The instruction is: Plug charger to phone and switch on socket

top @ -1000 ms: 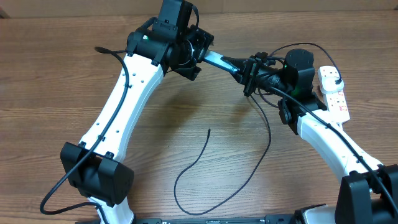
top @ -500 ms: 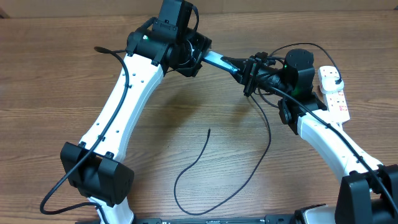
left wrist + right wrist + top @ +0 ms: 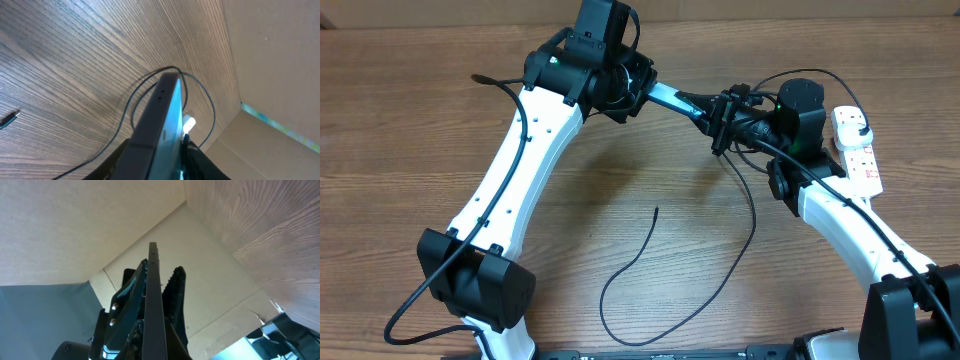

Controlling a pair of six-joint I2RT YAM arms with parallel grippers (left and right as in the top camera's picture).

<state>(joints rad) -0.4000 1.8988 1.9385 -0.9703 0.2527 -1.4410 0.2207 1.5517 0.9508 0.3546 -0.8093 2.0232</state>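
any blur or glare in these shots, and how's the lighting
Overhead: even soft light, everything sharp, only faint shadows on the table, no glare. Left wrist: wood grain crisp, but the phone, edge-on near the lens, is soft. Right wrist: the phone's edge fills the middle, slightly soft, against a flatly lit cardboard wall.

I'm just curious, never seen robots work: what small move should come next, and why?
Probably the left gripper should clamp firmly on the phone: it straddles one end, the right gripper holds the other, and the charger tip lies free on the table.
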